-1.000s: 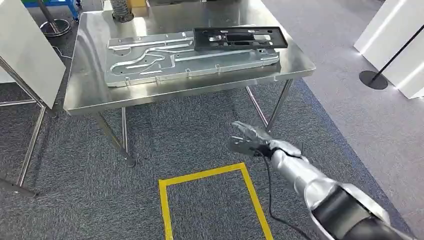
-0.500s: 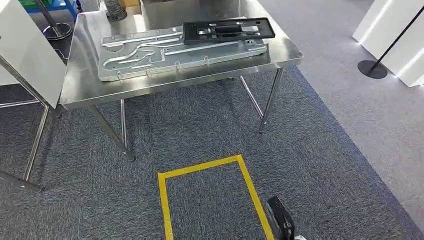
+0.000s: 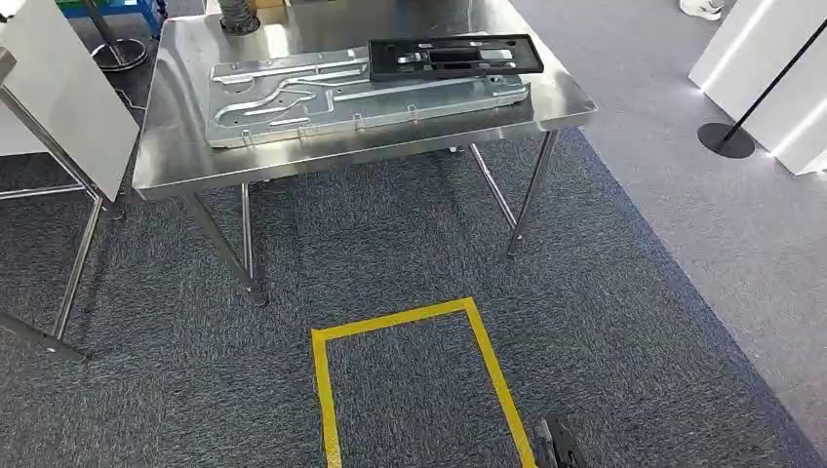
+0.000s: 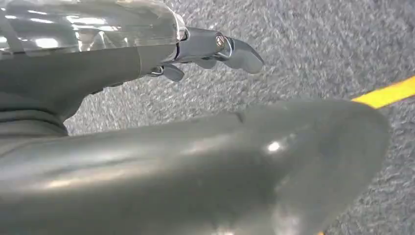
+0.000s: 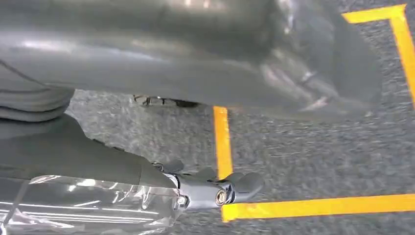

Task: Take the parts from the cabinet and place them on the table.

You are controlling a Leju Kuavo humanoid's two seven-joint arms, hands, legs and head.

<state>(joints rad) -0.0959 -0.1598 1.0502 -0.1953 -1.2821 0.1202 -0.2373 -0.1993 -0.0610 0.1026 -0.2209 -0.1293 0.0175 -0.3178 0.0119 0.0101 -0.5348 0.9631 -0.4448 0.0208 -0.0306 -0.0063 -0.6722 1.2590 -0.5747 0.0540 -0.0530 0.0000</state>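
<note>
Both my left hand [image 4: 215, 49] and right hand [image 5: 215, 191] hang empty, fingers loosely apart, while the parts [image 3: 371, 83] already lie on the bench [image 3: 176, 156], so I should turn carefully toward the cabinet.

A steel table on thin legs fills the upper middle of the head view, its tabletop [image 3: 176, 146] polished and reflecting the room light. Grey-blue carpet [image 3: 390, 244] covers the floor, with a yellow tape rectangle [image 3: 410, 322] at lower centre. At right lies paler flooring [image 3: 683, 146], a white panel [image 3: 770, 88] and a black round stand base [image 3: 727, 139]. At upper left stands a white board [image 3: 59, 107], perhaps a cabinet side.
</note>
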